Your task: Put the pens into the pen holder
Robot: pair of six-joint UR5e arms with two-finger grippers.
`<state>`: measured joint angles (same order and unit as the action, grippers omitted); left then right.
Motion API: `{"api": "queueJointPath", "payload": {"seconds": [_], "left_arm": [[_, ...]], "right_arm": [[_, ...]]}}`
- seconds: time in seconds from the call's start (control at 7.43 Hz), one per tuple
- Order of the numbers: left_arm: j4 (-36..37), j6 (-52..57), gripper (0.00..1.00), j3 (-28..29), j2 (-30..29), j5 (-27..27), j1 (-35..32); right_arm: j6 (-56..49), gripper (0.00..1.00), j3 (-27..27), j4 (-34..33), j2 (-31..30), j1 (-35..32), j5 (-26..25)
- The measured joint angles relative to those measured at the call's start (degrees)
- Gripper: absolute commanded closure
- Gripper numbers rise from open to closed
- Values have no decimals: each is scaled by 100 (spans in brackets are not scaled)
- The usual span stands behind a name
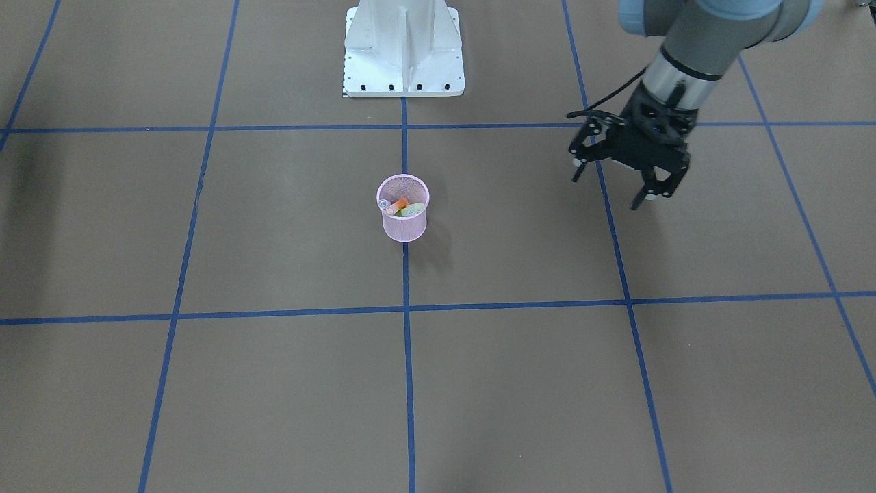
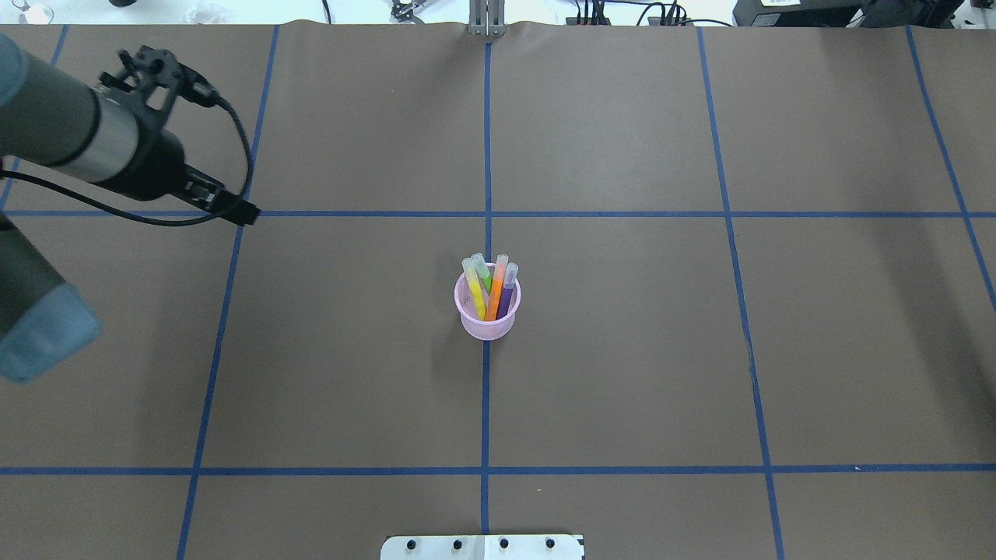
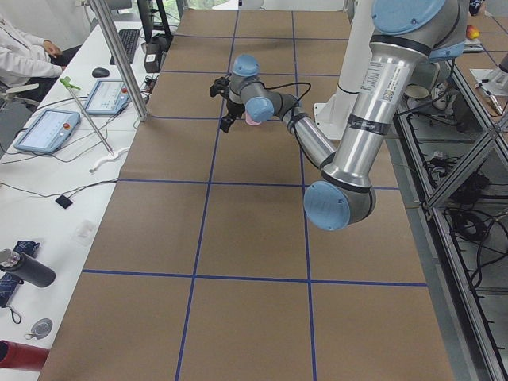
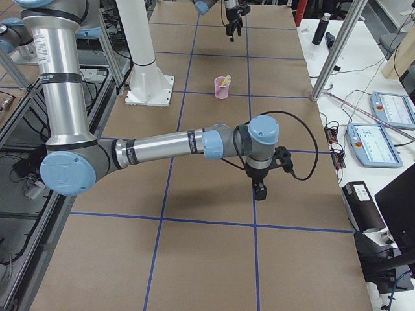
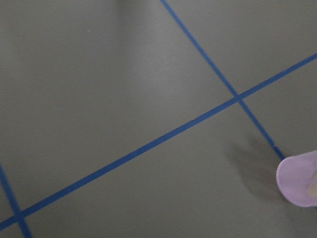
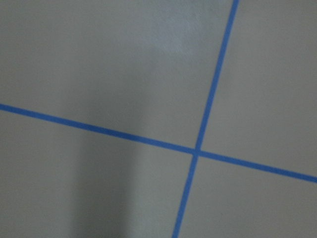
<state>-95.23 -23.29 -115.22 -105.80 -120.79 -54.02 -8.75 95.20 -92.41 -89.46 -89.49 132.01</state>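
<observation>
The pink mesh pen holder (image 1: 404, 229) stands upright near the middle of the table on a blue tape line; it also shows in the overhead view (image 2: 486, 328) and at the right edge of the left wrist view (image 5: 297, 181). Several pens stand in it: yellow (image 2: 475, 297), green (image 2: 484, 272), orange (image 2: 498, 284) and purple (image 2: 507, 294). I see no pens on the table. My left gripper (image 1: 606, 192) is open and empty, well off to the holder's side and above the table. My right gripper (image 4: 259, 188) shows only in the exterior right view, far from the holder; it is open.
The robot's white base plate (image 1: 404, 61) sits at the table's near edge behind the holder. Blue tape lines (image 2: 486, 213) divide the brown table into squares. Operator desks with tablets (image 4: 389, 107) flank the far side.
</observation>
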Motion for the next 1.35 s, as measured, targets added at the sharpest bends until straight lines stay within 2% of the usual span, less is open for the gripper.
{"api": "queueJointPath", "payload": {"seconds": [0.4, 0.67, 0.94, 1.35], "left_arm": [[727, 2309, 0, 231, 970, -966, -1891], [1179, 3346, 0, 524, 1498, -1030, -2733], [1297, 3597, 0, 1044, 1767, -955, -3236], [1252, 3599, 0, 1408, 2124, -951, -3422]], "right_arm": [[-144, 0, -51, 21, -552, -219, -31], [-144, 0, -95, 28, -602, -233, -64], [-129, 0, -114, 30, -593, -236, -69], [-93, 0, -210, 30, -559, -236, -63]]}}
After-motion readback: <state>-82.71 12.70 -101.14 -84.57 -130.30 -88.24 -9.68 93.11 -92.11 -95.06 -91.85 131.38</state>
